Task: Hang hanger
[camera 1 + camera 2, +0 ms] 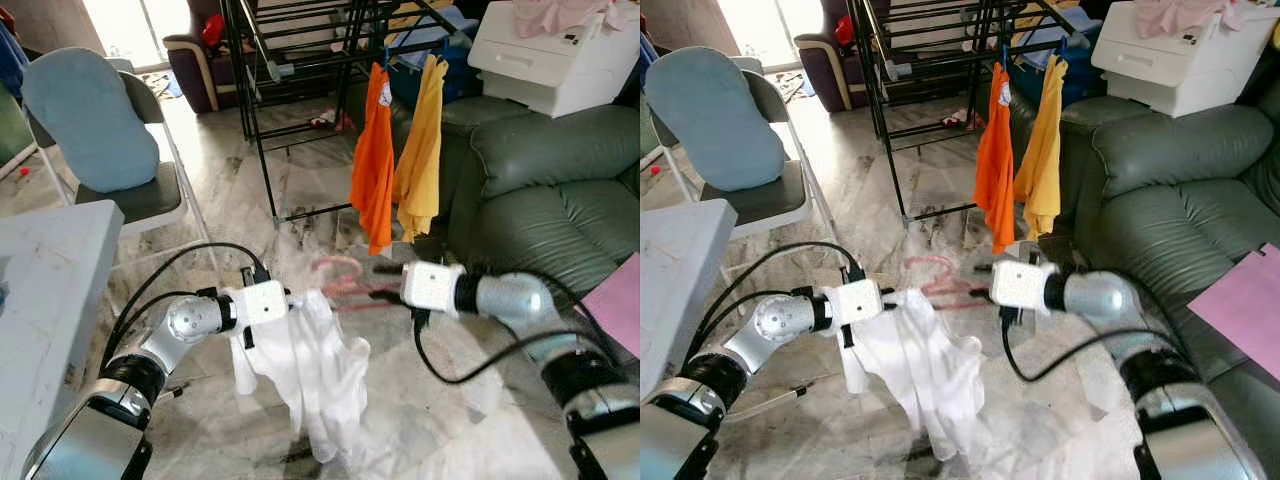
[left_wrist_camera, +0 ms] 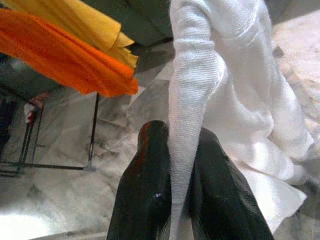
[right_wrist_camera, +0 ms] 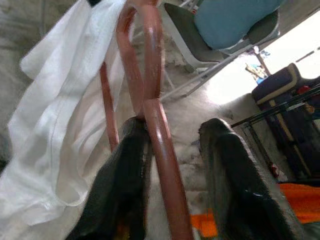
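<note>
Left wrist view showed the left gripper (image 2: 181, 165) pinched tight on a fold of the white garment (image 2: 235, 100). The right gripper (image 3: 175, 150) stood parted around the pink hanger (image 3: 150, 90), which lay against one finger, short of the drying rack (image 1: 300, 60).

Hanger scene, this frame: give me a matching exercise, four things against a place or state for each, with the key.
Things:
1. white garment
2. pink hanger
3. orange garment
4. blue cushion

Places or states:
A. hanging on the black drying rack
B. resting on the folding chair
C. pinched between the left gripper fingers
D. between the right gripper fingers, which are spread apart

Pairs: 1-C, 2-D, 3-A, 4-B
</note>
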{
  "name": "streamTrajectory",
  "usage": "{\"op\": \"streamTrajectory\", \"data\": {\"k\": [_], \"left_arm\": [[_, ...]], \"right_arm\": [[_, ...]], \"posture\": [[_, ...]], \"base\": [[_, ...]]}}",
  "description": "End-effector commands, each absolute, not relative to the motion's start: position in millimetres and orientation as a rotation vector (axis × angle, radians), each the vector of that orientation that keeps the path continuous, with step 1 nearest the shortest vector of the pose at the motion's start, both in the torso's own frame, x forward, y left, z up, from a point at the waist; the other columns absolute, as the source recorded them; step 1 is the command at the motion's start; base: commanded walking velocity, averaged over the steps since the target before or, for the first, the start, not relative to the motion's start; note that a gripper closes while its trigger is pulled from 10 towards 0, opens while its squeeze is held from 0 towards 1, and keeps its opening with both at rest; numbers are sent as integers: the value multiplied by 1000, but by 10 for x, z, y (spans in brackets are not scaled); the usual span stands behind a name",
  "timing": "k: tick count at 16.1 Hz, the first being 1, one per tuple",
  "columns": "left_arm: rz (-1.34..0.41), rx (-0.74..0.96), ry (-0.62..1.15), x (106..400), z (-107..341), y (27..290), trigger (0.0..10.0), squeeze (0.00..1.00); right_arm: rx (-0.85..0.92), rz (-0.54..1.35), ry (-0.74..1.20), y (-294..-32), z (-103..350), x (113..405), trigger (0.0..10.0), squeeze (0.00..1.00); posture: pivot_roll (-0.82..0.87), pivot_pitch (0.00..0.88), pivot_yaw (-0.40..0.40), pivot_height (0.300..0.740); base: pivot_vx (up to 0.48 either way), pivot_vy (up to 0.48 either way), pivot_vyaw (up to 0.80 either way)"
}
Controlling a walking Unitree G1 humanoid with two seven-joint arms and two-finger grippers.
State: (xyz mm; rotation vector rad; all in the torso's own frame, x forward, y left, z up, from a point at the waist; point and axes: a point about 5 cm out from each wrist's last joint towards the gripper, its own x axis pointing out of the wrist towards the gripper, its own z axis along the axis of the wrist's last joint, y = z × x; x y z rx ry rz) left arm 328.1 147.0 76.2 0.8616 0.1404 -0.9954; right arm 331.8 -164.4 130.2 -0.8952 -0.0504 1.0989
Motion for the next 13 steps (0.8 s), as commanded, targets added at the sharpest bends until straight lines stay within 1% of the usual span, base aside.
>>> {"op": "streamTrajectory", "data": {"k": [1,2,4,5,6,9,13], "left_arm": [[-960,877,175,3306,771,1584,0,0],[-959,868,184,3292,751,1598,0,0],[-938,850,225,3263,682,1638,0,0],[-910,829,242,3268,665,1656,0,0],[-839,746,270,3298,654,1677,0,0],[-727,661,284,3365,682,1721,0,0],[-732,702,274,3376,697,1712,0,0]], "right_arm": [[-941,997,-106,-1728,1506,3442,10000,1000],[-933,923,-123,-1784,1610,3516,10000,1000],[-877,850,-156,-1840,1785,3598,10000,1000],[-864,844,-162,-1847,1823,3611,10000,1000],[-850,846,-167,-1851,1851,3621,10000,1000],[-806,909,-147,-1842,1874,3618,10000,1000],[-768,1065,5,-1918,1713,3517,10000,1000]], "posture": [[-125,0,68,740],[-124,0,63,740],[-126,0,59,740],[-128,0,57,740],[-128,0,57,740],[-132,0,53,740],[-131,0,52,740]], "base": [[0,0,0],[0,0,0],[0,0,0],[0,0,0],[0,0,0],[0,0,0],[0,0,0]]}}
